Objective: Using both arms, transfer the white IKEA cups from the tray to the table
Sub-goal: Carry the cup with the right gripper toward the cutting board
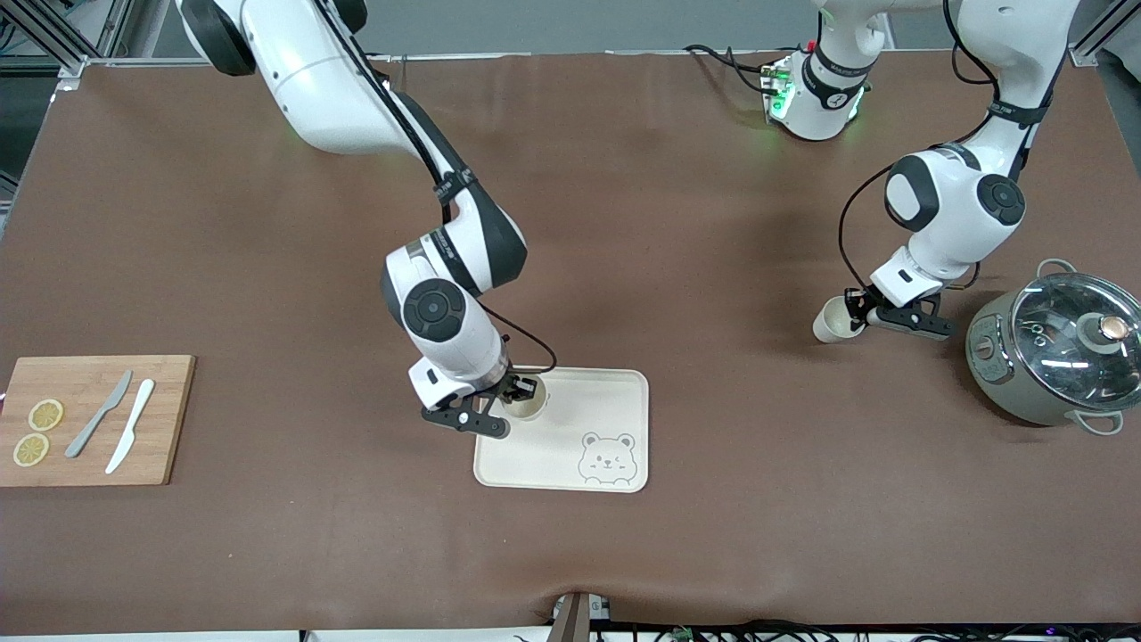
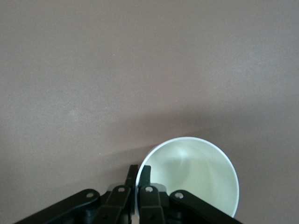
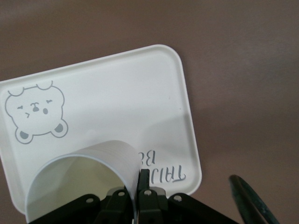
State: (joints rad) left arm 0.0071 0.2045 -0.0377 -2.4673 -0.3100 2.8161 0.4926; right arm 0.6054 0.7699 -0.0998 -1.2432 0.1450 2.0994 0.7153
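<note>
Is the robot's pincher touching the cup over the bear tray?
Touching. The right wrist view shows the right gripper jaws pinching the white cup's rim.

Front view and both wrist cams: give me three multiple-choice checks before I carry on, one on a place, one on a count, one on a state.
1. What is the right pincer over?
A. the cutting board
B. the bear-printed tray
C. the pot

2. How many lemon slices lie on the cutting board?
A. one
B. two
C. four

3. What is the left pincer doing?
A. gripping the rim of a white cup
B. hanging open and empty
C. holding a knife

Key:
1 B, the front view shows it with its cup over the tray's corner.
2 B, two slices sit beside the knives.
3 A, the left wrist view shows its fingers pinching the cup wall.
</note>
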